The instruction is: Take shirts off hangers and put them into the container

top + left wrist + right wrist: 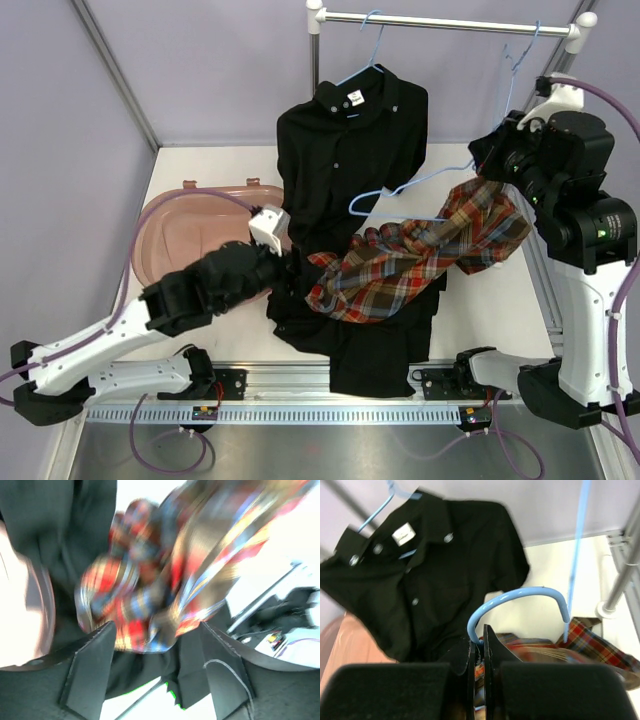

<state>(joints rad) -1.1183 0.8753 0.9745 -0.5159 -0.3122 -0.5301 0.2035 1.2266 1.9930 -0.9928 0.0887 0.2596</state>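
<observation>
The plaid shirt (410, 255) stretches across the table between both grippers. My right gripper (487, 160) is shut on the neck of a light-blue hanger (520, 592) that still carries this shirt; in the right wrist view its fingers (481, 632) pinch the wire. My left gripper (288, 265) stands open at the shirt's lower end, with blurred plaid cloth (150, 600) just beyond its fingertips (157, 626). One black shirt (350, 150) hangs on a hanger (365, 60) from the rail. Another black shirt (375, 350) lies on the table. The pinkish container (170, 215) sits left of my left gripper.
An empty light-blue hanger (512, 70) hangs at the right end of the white-and-metal rail (450, 22). The rail's post (620, 575) stands close to my right arm. An aluminium beam (330, 410) runs along the near table edge.
</observation>
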